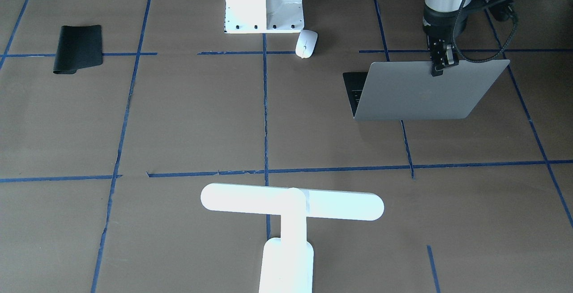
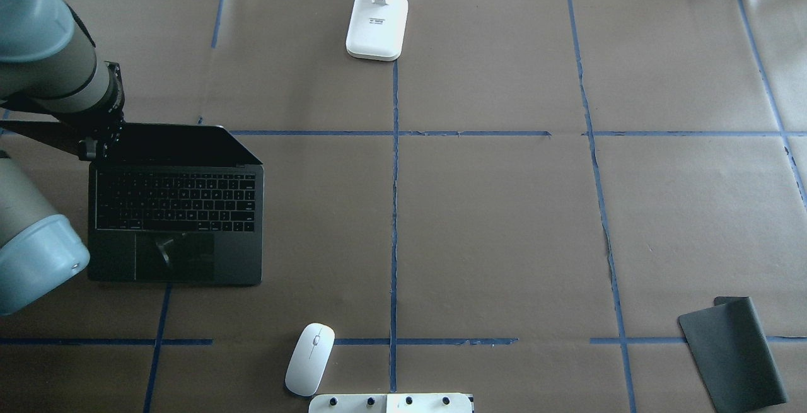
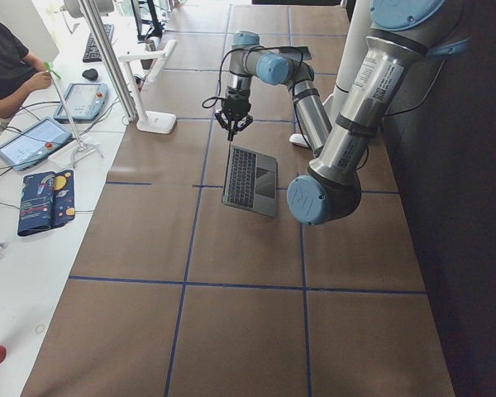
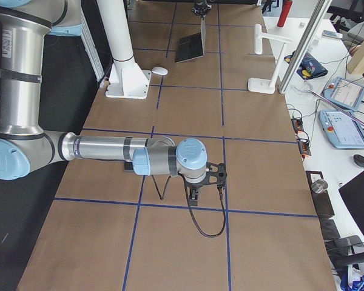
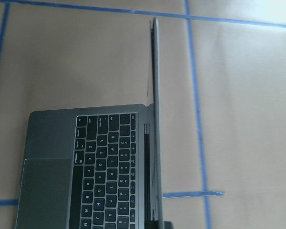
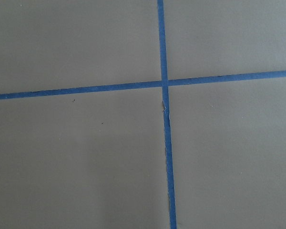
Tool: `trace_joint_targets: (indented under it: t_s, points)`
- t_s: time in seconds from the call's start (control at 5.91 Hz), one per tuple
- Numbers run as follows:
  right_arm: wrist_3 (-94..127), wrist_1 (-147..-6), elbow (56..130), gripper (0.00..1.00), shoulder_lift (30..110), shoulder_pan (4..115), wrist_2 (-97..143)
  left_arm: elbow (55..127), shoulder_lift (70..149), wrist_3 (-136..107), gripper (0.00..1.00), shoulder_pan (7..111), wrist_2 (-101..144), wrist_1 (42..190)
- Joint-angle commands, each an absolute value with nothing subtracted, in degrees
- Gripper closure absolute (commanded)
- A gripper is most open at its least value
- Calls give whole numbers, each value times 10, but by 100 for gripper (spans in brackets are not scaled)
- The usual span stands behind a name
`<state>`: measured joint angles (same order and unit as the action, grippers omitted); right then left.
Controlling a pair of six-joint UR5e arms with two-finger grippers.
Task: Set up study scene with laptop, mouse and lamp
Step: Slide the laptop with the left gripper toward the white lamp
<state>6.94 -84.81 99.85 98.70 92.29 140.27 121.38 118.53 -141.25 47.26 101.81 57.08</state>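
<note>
The laptop (image 1: 429, 89) is stood open at the robot's left, its lid's top edge pinched by the left gripper (image 1: 441, 65). The mouse (image 1: 306, 44) is laid beside the white pedestal (image 1: 264, 2), the lamp (image 1: 291, 203) across the table. Whether the right gripper (image 4: 194, 194) is closed cannot be told

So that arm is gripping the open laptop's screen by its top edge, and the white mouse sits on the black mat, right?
Not quite. The mouse lies on bare brown paper beside the white pedestal, far from the black mat, as the overhead view shows. The left gripper does grip the open laptop by its screen edge.
</note>
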Motion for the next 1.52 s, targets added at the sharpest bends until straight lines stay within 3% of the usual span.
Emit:
trace_joint_targets:
  t_s: [0.0,0.51,1.35]
  points:
    - [69,-846,999,0,987,924,1402,1115,1284,-1421,100,475,1019,597]
    - [69,-845,998,0,987,924,1403,884,1437,-1482,100,472,1023,710]
    - [69,-845,998,0,987,924,1403,846,1500,-1593,100,395,1023,723]
